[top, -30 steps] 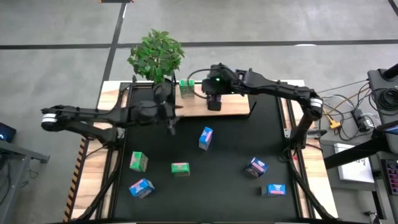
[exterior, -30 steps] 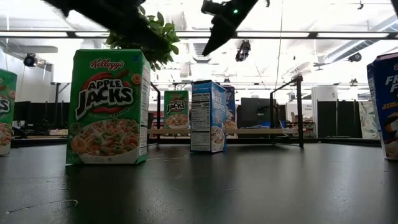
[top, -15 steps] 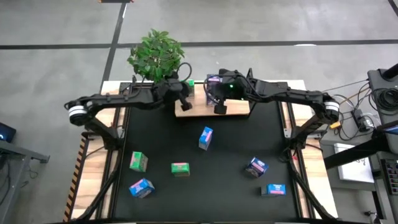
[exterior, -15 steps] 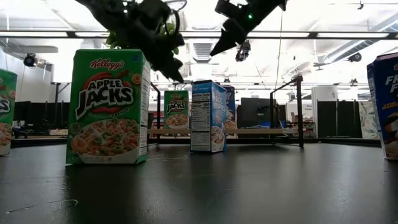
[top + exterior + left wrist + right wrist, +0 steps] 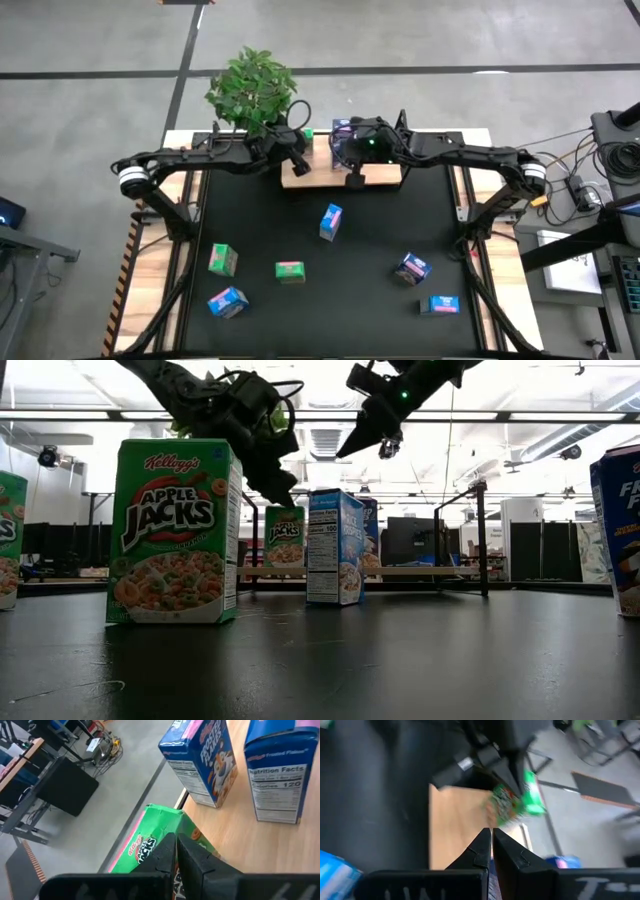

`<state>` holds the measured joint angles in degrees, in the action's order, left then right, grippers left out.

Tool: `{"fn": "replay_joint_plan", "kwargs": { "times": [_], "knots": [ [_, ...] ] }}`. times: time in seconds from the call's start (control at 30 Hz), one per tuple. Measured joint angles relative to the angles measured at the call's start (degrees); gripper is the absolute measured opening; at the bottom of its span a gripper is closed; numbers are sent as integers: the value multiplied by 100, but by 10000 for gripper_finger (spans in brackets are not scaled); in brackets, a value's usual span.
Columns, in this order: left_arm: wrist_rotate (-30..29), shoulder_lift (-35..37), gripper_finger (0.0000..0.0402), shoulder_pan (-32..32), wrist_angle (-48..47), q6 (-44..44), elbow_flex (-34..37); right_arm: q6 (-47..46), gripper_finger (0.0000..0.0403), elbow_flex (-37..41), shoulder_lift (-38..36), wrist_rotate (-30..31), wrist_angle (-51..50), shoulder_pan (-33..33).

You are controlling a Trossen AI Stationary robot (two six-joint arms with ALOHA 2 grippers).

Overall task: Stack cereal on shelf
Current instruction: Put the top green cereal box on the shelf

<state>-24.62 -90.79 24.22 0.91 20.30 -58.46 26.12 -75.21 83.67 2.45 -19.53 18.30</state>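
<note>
The shelf [image 5: 385,175], a pale wood board, lies at the mat's far edge. A green cereal carton [image 5: 285,538] stands upright on its left end, and two blue cartons [image 5: 200,755] [image 5: 277,770] stand farther along it. My left gripper [image 5: 175,842] is shut, with its tips at the green carton's top [image 5: 147,842]. My right gripper [image 5: 355,182] hangs shut above the shelf's near edge, holding nothing. More cartons stay on the black mat: a blue one [image 5: 331,222] upright in the middle, and green ones [image 5: 222,260] [image 5: 290,270] and blue ones [image 5: 228,301] [image 5: 412,267] nearer. My left gripper's shut fingertips [image 5: 283,495] slant down from the table's left onto the top of the green carton [image 5: 512,800]. Whether they touch it I cannot tell. The carton stands upright on the shelf.
A potted plant [image 5: 252,90] stands just behind the shelf's left end, close to my left arm. Another blue carton [image 5: 441,305] lies near the mat's front right corner. Bare black mat lies between the shelf and the middle blue carton.
My left gripper has swung from above the mat's left middle toward the far edge, then come down to the green carton's top. My right gripper has shifted a little toward the shelf's near edge. The green carton stands where it did.
</note>
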Motion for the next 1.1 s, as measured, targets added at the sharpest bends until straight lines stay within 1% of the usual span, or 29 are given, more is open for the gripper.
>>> {"fn": "replay_joint_plan", "kwargs": {
  "times": [0.07, 0.37, 0.53, 0.73, 1.1],
  "knots": [
    [-2, -10, 0, -27, 20, -1, 0, -86, 9, 8, 46, -149, 66, -4],
    [-38, 171, 0, -99, 47, 80, -42, -104, 9, 14, 292, -139, 119, -1],
    [-46, 151, 0, 19, 288, 167, -33, -102, 9, 14, 367, -139, 156, -2],
    [-48, 141, 0, 240, 256, 51, 143, -95, 9, 14, 387, -139, 181, -1],
    [-42, 103, 0, 387, 270, 62, 157, -158, 9, 14, 387, -141, 364, -3]
  ]
}}
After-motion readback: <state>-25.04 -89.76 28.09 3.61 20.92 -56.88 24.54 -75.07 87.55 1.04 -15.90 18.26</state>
